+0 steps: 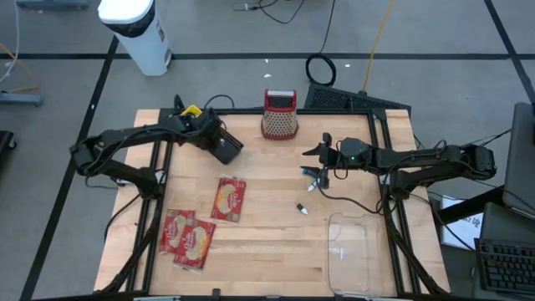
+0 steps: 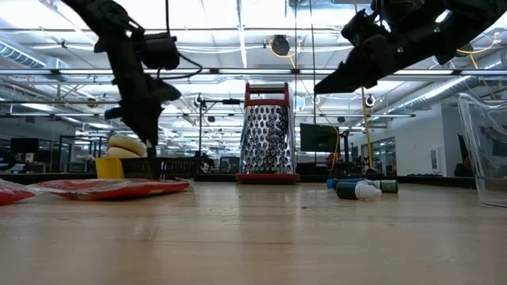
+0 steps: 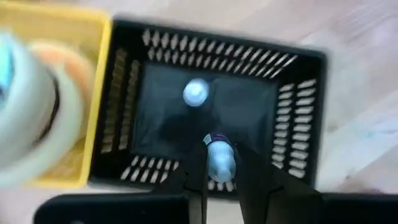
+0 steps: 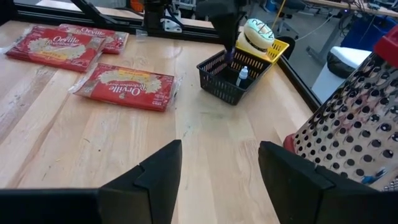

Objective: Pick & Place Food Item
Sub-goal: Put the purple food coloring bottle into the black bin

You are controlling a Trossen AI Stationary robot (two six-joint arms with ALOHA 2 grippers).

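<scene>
**Small bottle held over the black basket; packets untouched on the bench**

The left claw [image 3: 219,177] is seen closed on a small bottle [image 3: 219,158] with a pale cap, held by its body just above the black basket [image 4: 233,76] at the far left part of the bench [image 1: 267,242]. A second small bottle [image 4: 242,77] already stands upright inside that basket. Beside the basket sits a yellow one [image 4: 275,50] with a rounded white and tan item in it.

The held bottle is judged light, rigid and smooth-sided, so a slip within the narrow grip is possible; a hold across the body below the cap, as now, is thought soundest. It is likely to tip if released off upright.

The right claw [image 4: 219,171] hangs open and empty above the bench's middle right, near a few more small bottles [image 2: 360,188] lying on the wood. These would roll readily and are best taken across the barrel.

Three red popcorn packets [image 1: 229,199] lie flat toward the near left. They are judged light, thin and crinkly, hard to pinch from above; an edge would be the better hold. A box grater [image 1: 280,115] stands at the far edge, and a clear container [image 1: 355,251] rests near right.
</scene>
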